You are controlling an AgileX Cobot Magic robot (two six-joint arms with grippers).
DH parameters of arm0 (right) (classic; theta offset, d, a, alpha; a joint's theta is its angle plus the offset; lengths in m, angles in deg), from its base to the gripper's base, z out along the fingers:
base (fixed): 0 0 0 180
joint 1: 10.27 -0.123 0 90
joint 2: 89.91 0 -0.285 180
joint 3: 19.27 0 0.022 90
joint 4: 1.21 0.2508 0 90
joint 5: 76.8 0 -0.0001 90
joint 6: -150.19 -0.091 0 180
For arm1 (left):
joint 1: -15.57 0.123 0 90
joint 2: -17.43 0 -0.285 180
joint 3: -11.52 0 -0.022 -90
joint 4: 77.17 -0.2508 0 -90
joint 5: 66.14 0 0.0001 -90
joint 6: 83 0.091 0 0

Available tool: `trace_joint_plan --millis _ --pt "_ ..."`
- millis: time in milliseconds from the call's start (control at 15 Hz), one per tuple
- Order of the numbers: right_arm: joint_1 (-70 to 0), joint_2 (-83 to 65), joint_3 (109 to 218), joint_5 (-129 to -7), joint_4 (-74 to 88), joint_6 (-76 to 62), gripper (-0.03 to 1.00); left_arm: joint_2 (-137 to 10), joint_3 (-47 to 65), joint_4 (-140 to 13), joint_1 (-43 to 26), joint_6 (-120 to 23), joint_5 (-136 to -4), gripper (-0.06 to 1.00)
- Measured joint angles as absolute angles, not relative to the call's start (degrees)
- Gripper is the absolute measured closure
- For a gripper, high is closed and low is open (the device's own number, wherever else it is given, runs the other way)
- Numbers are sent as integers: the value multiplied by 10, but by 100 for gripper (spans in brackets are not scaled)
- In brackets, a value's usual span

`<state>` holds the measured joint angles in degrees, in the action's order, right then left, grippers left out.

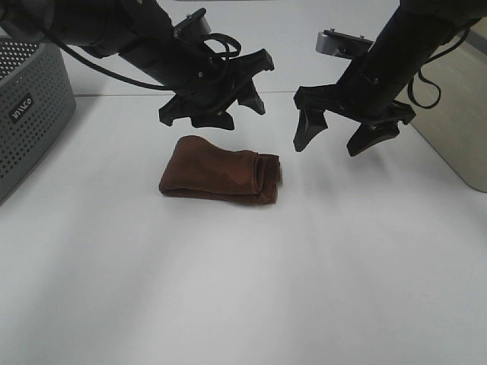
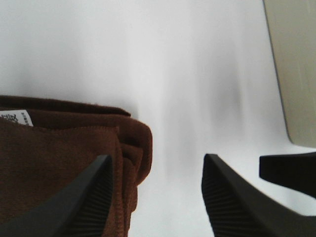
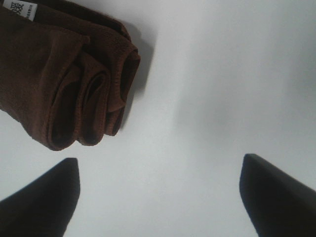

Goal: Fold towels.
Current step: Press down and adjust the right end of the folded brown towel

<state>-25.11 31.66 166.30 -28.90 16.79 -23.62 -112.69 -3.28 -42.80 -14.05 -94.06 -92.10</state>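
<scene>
On the white table [image 1: 228, 296], near its middle in the high view, lies the towel [image 1: 221, 180], dark reddish-brown terry cloth folded into a thick oblong bundle. Its layered, looped end is turned toward the right arm's side. The left gripper [image 1: 217, 114] hangs just above the towel's far edge with its jaws standing apart and nothing between them. In the left wrist view, one of its fingers [image 2: 84, 202] overlaps the folded end of the cloth, while the other is over bare table. That first finger does not touch the cloth. A small white tag [image 2: 17, 117] shows on the towel at the edge of that view. The right gripper [image 1: 327, 148] hangs off the looped end of the towel, beside it and clear of it. Its jaws are spread wide over bare table and it holds nothing. In the right wrist view, the stacked loops of the fold lie near one fingertip [image 3: 44, 197] but do not touch it. A grey perforated basket [image 1: 30, 114] stands at the left edge of the high view, well apart from the towel.
</scene>
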Motion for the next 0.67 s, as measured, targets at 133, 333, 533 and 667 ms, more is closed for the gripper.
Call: trace_joint_plan --millis 133,333,533,667 --pt "-251 317 1663 -289 196 -236 14 -1122 -33 -428 -138 -938 -901 41" --pt "-251 317 1663 -284 321 -189 14 -1099 -34 -490 -106 -929 -903 41" --pt "-251 328 1663 -252 520 -55 14 -1087 -35 -524 -54 -928 -932 41" --pt "-251 380 1663 -213 671 46 14 -1082 -35 -526 -29 -928 -966 41"
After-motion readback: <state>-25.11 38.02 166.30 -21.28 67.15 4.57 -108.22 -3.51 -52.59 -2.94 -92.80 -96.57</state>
